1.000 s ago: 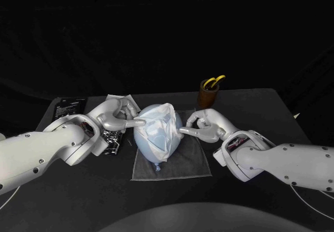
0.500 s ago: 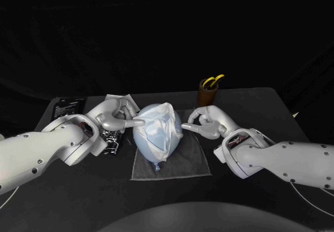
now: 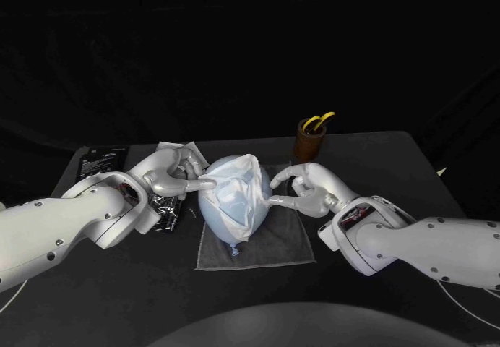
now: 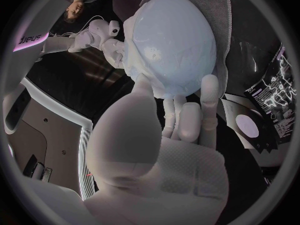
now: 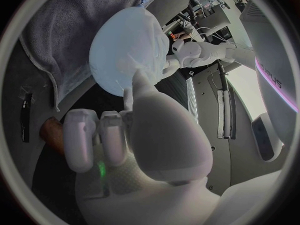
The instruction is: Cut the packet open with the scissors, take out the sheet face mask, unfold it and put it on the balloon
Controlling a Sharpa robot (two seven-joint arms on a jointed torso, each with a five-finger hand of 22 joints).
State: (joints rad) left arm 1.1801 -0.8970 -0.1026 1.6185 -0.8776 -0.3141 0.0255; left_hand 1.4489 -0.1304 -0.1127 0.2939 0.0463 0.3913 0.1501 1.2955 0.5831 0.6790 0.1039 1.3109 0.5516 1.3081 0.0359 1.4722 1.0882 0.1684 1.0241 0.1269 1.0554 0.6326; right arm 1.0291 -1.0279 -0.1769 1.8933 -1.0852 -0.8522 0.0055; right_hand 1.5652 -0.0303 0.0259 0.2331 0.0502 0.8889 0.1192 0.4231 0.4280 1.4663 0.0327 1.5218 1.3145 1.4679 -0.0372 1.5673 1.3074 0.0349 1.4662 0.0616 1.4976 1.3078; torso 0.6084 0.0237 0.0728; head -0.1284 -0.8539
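The left hand reaches in from the left with its thumb and fingers spread against the far left side of the balloon. In the left wrist view they touch its rounded end on either side. I cannot tell whether the hand grips the balloon or only steadies it.

The right hand is at the balloon's right side. Its thumb and a curved finger meet the edge of the white sheet face mask, and its other fingers are curled back. I cannot tell whether it pinches the mask or only presses on it.

The mask lies draped and creased over the upper part of the pale blue balloon. The balloon lies on a grey cloth in the middle of the black table, knot towards the robot.

The silvery packet lies on the table just left of the cloth, beside the left wrist. Behind the right hand, the yellow-handled scissors stand upright in a brown holder.
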